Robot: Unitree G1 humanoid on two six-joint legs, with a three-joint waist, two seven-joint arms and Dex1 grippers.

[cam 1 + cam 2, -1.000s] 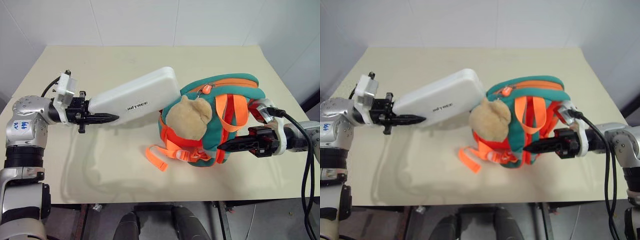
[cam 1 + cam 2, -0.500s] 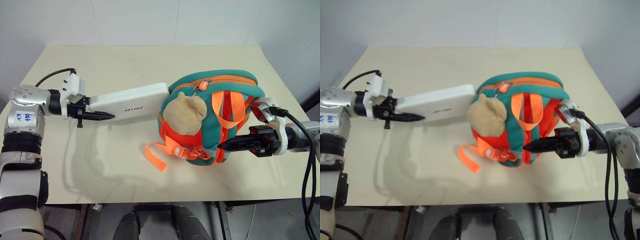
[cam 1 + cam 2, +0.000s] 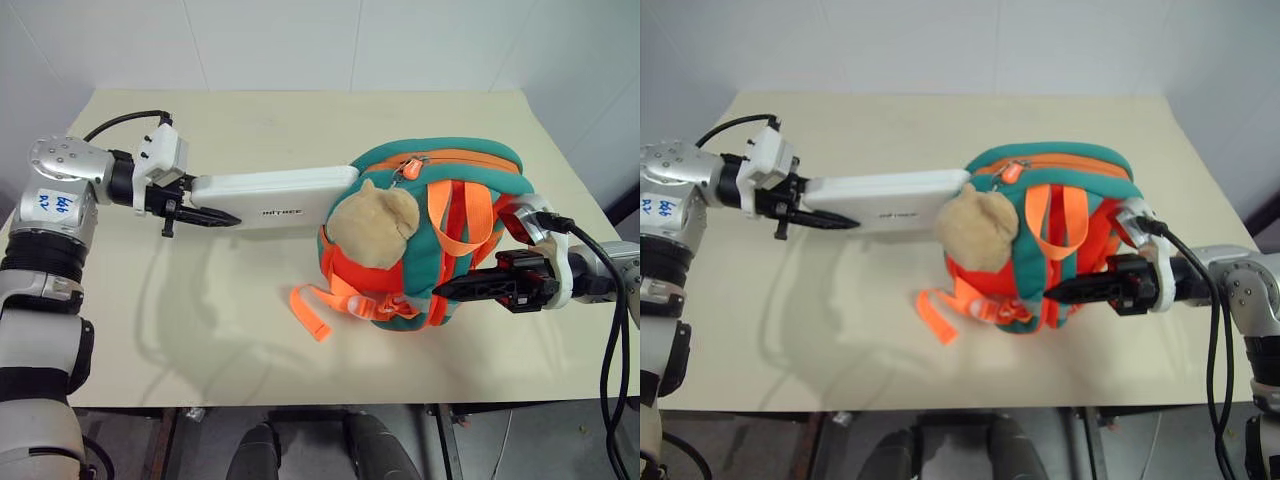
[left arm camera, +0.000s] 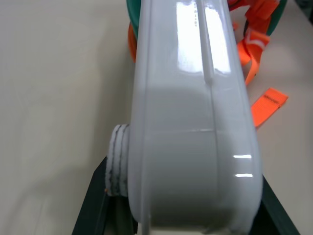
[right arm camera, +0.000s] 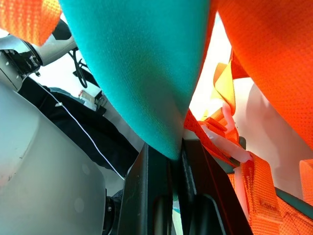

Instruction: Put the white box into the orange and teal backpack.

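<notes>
The white box is not yet inside the orange and teal backpack. The left gripper clamps one short end of it and holds it nearly level above the table, its far end touching or just entering the backpack's upper rim by the zipper. The backpack stands near the table's right edge. The right gripper has its fingers pressed together on the backpack's teal fabric, which steadies the bag. Judging from this, the carry is done and the insertion is only starting; pushing the box fully in and releasing it remain.

Count: one white box, one backpack, one tan plush toy hanging from it, two grippers.
</notes>
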